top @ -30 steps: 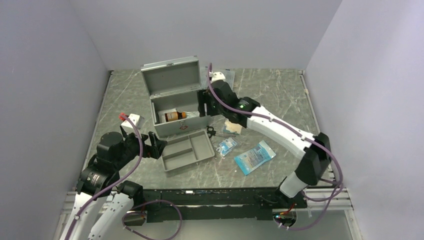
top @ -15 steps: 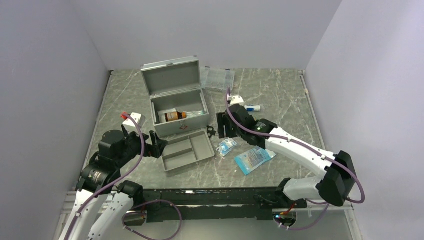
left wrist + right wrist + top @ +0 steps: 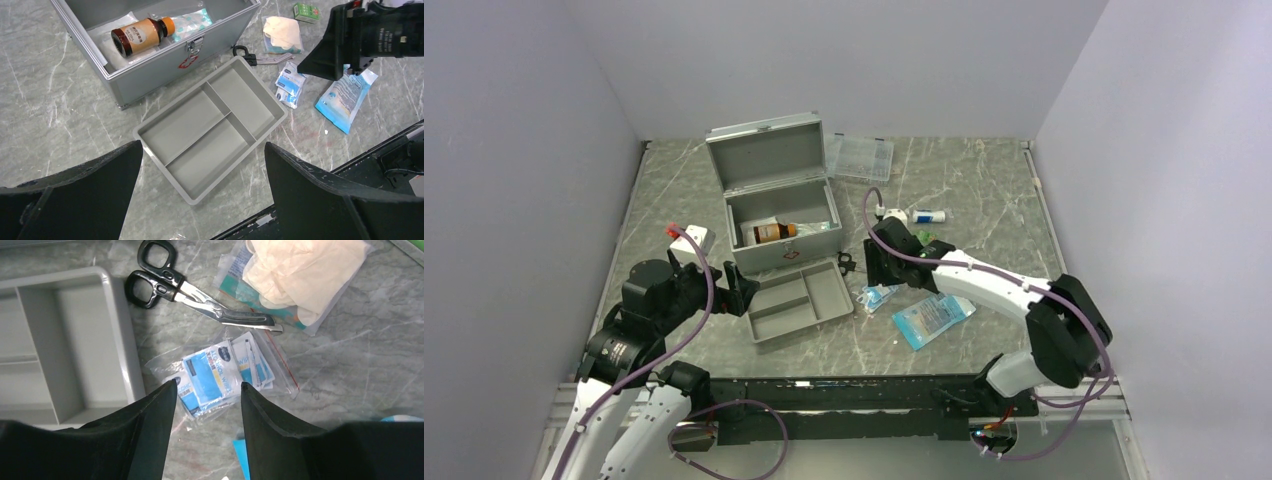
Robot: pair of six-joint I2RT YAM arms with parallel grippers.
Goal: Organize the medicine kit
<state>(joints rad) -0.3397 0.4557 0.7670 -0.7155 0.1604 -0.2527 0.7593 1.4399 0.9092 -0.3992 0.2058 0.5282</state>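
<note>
The medicine kit (image 3: 774,200) stands at mid-table with its lid raised, a brown bottle (image 3: 141,34) lying inside. Just in front of it sits the empty divided tray (image 3: 801,302). To the tray's right, the scissors (image 3: 195,290), a bag of gloves (image 3: 295,275) and a clear bag of wipe sachets (image 3: 220,372) lie close together, with a blue packet (image 3: 934,315) nearer the arms. A clear compartment case (image 3: 861,155) rests behind the kit and a white tube (image 3: 924,215) to its right. The right gripper (image 3: 208,385) hangs over the sachet bag with its fingers partly spread on either side, gripping nothing; the scissors lie just beyond it. The left gripper (image 3: 203,150) is spread wide and empty, facing the tray. A second ago the right arm reached beside the kit's right wall, hiding the tube; it has since drawn back and lowered toward the sachets, while the left arm has not moved.
</note>
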